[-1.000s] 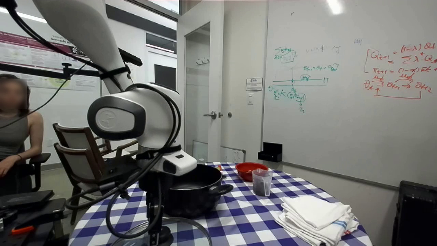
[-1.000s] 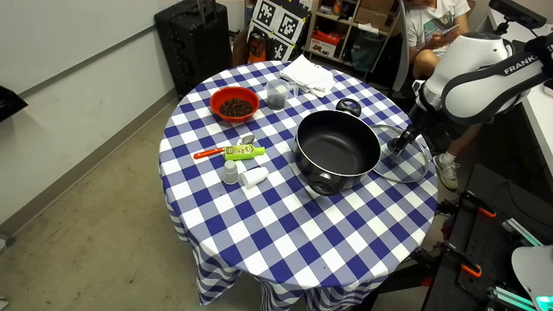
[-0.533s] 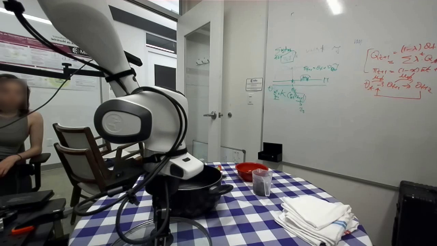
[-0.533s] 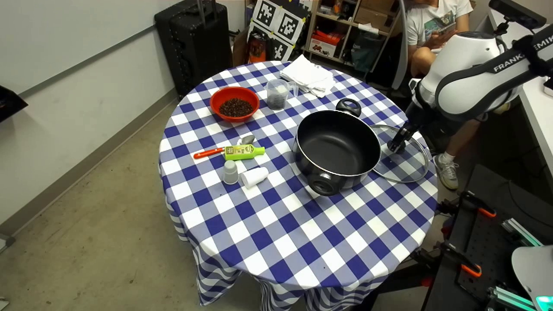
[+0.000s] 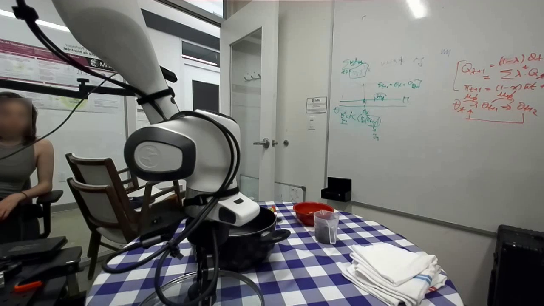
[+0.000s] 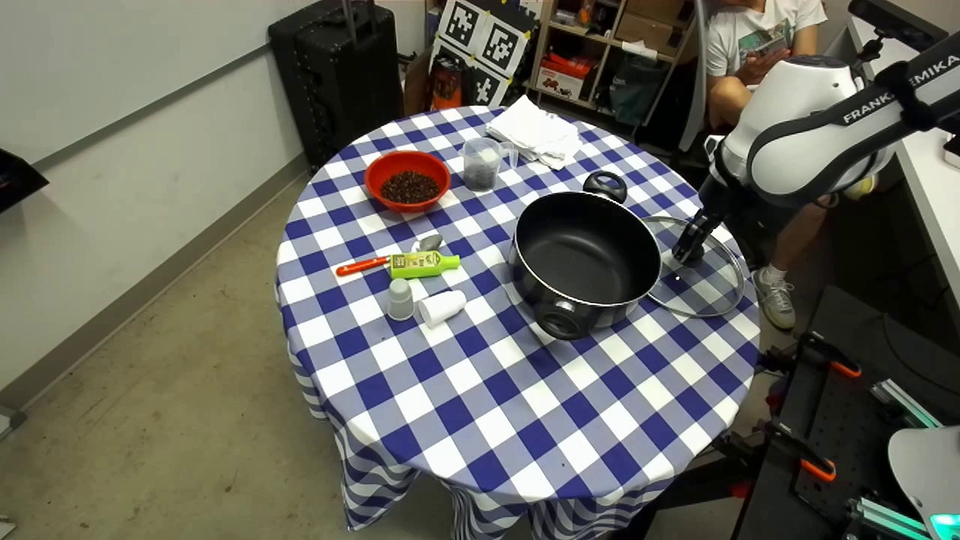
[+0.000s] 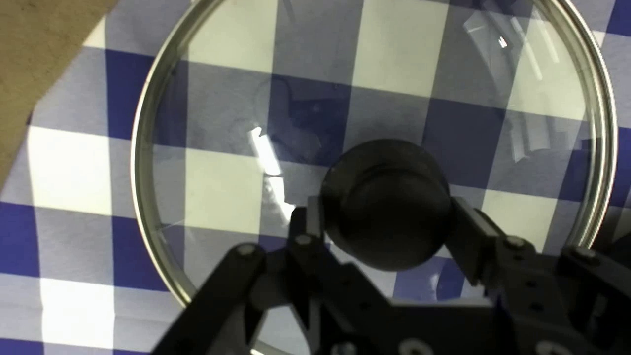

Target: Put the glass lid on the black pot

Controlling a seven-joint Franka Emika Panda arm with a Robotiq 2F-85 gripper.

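Note:
The glass lid [image 7: 389, 113] lies flat on the checked tablecloth, its rim close against the pot in an exterior view [image 6: 716, 289]. Its dark knob [image 7: 389, 217] sits between my fingers, with a fingertip [image 7: 314, 217] by its left side and the opposite pad [image 7: 471, 236] by its right. So my gripper [image 7: 387, 218], pointing down over the lid, is closing on the knob. In both exterior views the black pot [image 6: 585, 259] stands uncovered beside the lid, a handle at either end; the arm hides part of it [image 5: 250, 253] from one side.
Past the pot are a red bowl [image 6: 442, 180] of dark beans, a clear measuring jug [image 6: 481, 169] and folded white towels [image 6: 536, 135]. A green bottle [image 6: 420, 264], a grey shaker [image 6: 400, 300] and a white cup [image 6: 442, 307] also stand or lie there. The table edge is near the lid.
In the exterior views the arm has shifted slightly sideways and down, bringing the gripper in around the lid's knob. The lid and the pot have stayed in place.

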